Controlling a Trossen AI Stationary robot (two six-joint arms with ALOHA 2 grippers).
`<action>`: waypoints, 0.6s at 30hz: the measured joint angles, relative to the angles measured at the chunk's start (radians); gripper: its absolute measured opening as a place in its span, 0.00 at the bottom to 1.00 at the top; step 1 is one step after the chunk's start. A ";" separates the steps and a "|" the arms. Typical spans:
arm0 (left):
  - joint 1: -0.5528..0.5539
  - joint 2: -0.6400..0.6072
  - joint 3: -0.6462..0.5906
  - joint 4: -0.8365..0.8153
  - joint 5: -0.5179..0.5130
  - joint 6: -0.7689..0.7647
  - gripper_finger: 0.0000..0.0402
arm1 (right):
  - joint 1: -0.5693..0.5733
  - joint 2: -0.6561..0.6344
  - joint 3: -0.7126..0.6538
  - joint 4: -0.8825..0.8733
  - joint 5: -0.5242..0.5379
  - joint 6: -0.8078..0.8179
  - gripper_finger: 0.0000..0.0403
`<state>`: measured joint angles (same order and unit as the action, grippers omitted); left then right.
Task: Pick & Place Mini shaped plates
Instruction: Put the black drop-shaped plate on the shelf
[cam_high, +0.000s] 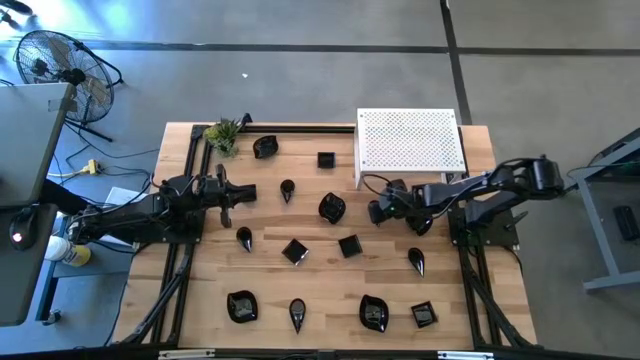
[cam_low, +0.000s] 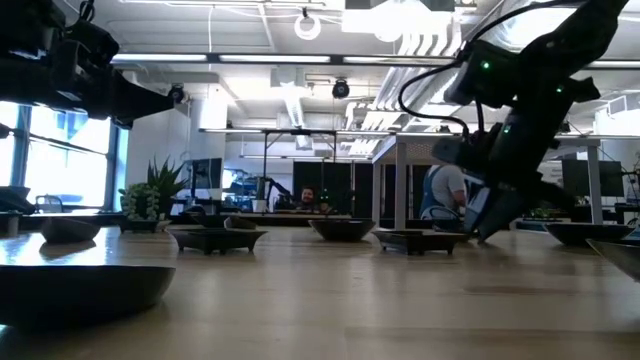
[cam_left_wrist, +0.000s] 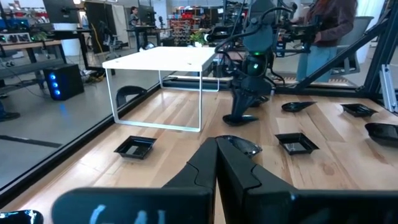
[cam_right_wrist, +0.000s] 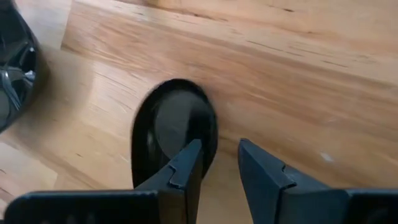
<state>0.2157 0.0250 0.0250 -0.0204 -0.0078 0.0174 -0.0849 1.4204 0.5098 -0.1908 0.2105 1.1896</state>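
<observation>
The right end effector (cam_high: 378, 211) is low over the wooden surface (cam_high: 470, 300), just in front of the white perforated platform (cam_high: 410, 140). Its fingers (cam_right_wrist: 186, 171) stand a narrow gap apart, and one finger is at the rim of a small oval black plate (cam_right_wrist: 174, 134). They do not hold it yet, I think.

The left end effector (cam_high: 228, 190) waits above the left side of the surface with its fingers pressed together and holding nothing.

The other mini shaped plates lie scattered over the surface, for example a wavy one (cam_high: 332, 208) just beside the right end effector, a square one (cam_high: 349, 245) and a teardrop one (cam_high: 416, 262) nearer the front.

To do this step well, the rim of the plate should come fully between the two fingers before they close; the wall is thin and glossy, so a shallow bite may slip.

In the right wrist view, the long axis of the plate runs roughly along the direction of the fingers. Which end is the narrow one, I cannot tell.
</observation>
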 joint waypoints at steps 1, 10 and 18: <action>0.000 0.000 0.000 0.000 0.000 0.000 0.00 | 0.000 0.003 0.000 0.005 0.001 0.000 0.23; 0.000 0.000 0.000 0.001 0.001 -0.016 0.00 | 0.000 -0.006 0.000 0.017 -0.017 -0.071 0.03; 0.000 0.000 0.000 0.008 0.000 -0.108 0.00 | 0.001 -0.047 -0.001 0.009 -0.044 -0.185 0.03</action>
<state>0.2157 0.0250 0.0250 -0.0128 -0.0074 -0.0905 -0.0841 1.3734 0.5091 -0.1818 0.1661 1.0043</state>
